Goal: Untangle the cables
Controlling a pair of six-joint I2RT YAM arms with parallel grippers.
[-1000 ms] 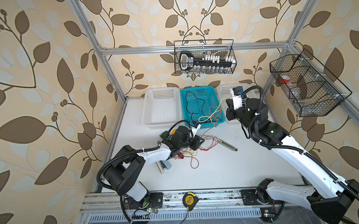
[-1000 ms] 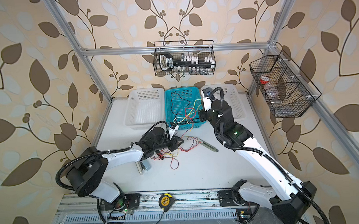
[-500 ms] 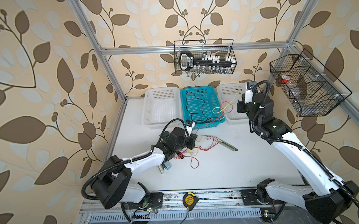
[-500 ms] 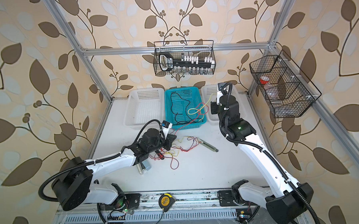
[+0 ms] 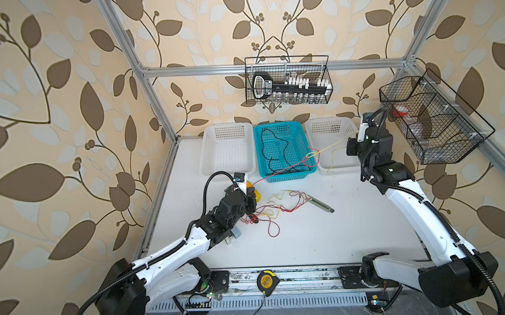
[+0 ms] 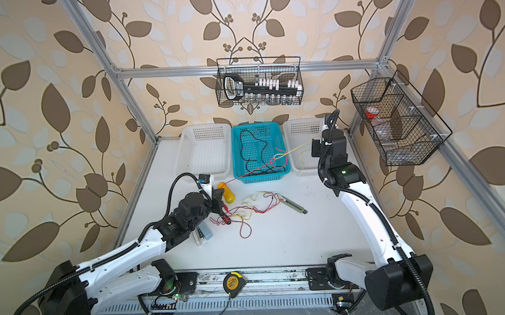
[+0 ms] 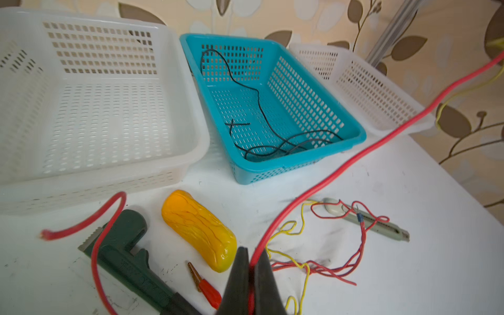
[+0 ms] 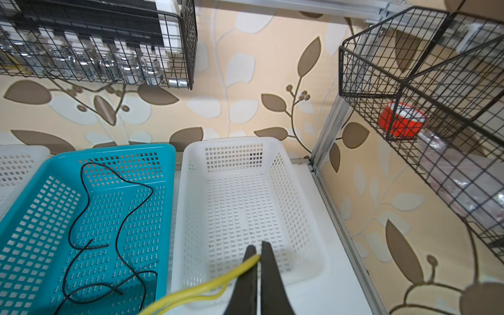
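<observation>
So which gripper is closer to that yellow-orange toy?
Left. The left gripper is right beside the yellow-orange toy; the right gripper is far off, over the rightmost white basket.

Bright, even daylight with soft shadows; wide-angle bending at edges; close wrist-view foregrounds blurred

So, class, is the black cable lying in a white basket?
No, the black cable lies inside the blue basket, not a white one.

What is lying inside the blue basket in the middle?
Inside the blue basket lies only a looped black cable. The red cable and yellow cable pass above one corner. Nothing covers its floor.
</observation>
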